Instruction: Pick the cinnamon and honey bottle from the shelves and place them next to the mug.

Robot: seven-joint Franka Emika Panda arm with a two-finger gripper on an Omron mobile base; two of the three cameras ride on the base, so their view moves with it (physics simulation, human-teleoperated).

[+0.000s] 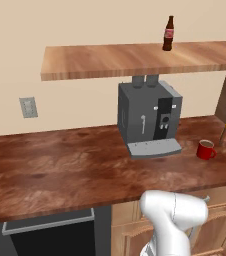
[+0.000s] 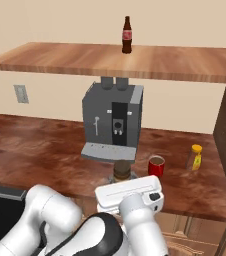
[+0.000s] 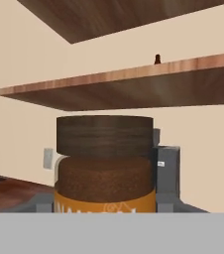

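The honey bottle stood at centre right beside the mug. The gripper, low centre, was clenched on the cinnamon, left of the mug; release remained.

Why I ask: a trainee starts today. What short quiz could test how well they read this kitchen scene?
1. Multiple choice: what stands on the shelf?
A. a slim brown bottle with a red label
B. a red kettle
C. a toaster
2. True or false: the honey bottle stands on the shelf.
3. Fill in: the dark-capped jar close before the hand camera is the ____.

Key: 1 A. 2 false, it stands on the counter. 3 cinnamon.
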